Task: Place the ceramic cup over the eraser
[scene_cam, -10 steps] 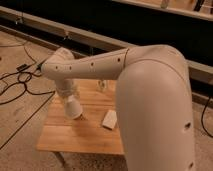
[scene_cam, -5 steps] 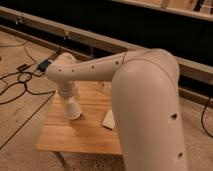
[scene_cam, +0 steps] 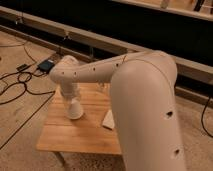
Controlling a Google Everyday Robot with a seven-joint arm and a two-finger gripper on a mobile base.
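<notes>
The white ceramic cup [scene_cam: 75, 109] is at the left part of the wooden table [scene_cam: 75, 139], wider end down, at or just above the tabletop. My gripper [scene_cam: 71, 98] is right above the cup at the end of the white arm, mostly hidden behind the wrist. I cannot tell whether it holds the cup. The black eraser is not visible; it may be hidden by the cup or the arm.
A flat white block [scene_cam: 108, 119] lies on the table right of the cup. My big white arm [scene_cam: 145, 100] covers the table's right side. Cables and a dark device [scene_cam: 45, 65] lie on the floor to the left. A dark wall with a rail runs behind.
The arm's elbow has swung left and nearer the camera. The wrist and cup have sunk slightly toward the tabletop, staying over the same spot.
</notes>
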